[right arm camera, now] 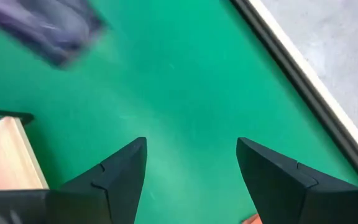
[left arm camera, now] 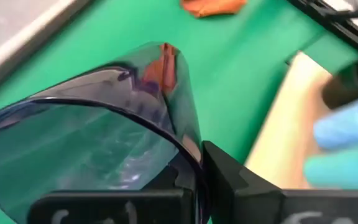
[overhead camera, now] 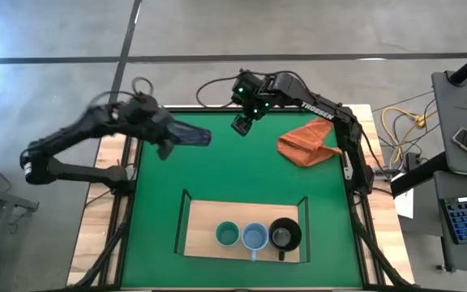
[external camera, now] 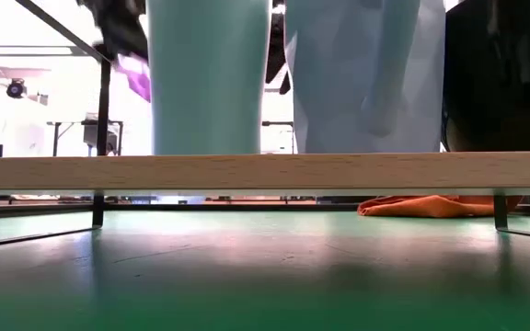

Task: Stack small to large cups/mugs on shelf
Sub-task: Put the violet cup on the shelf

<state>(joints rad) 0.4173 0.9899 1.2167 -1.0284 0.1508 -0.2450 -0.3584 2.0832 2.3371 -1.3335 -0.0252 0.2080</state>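
My left end effector (overhead camera: 171, 139) is clamped on the dark purple-tinted tumbler (overhead camera: 191, 135), which I carry lying on its side above the green mat (overhead camera: 217, 174), toward ten o'clock on the desk in the high view. In my left wrist view the tumbler's (left arm camera: 98, 143) rim sits right against my fingers (left arm camera: 241, 180), so the hold is at the mouth.

My right end effector (overhead camera: 242, 126) hangs over the mat at about twelve o'clock with its fingers (right arm camera: 278, 171) apart and nothing between them; it waits.

Outward from there, the shelf (overhead camera: 201, 223) lies at six o'clock. On it stand the pale teal cup (overhead camera: 227, 235), the light blue handled mug (overhead camera: 254, 237) and the black mug (overhead camera: 284, 234), side by side in a row, not nested. The orange-red cloth (overhead camera: 305, 142) lies at two o'clock, well apart from the shelf.

I judge that I am in the carrying step: the last vessel is lifted but not yet at the shelf. Next I must swing the tumbler toward six o'clock, turn it upright, and settle it at its place in the size order without knocking the three already standing. Gripped at the rim, it may tilt as I rotate it.
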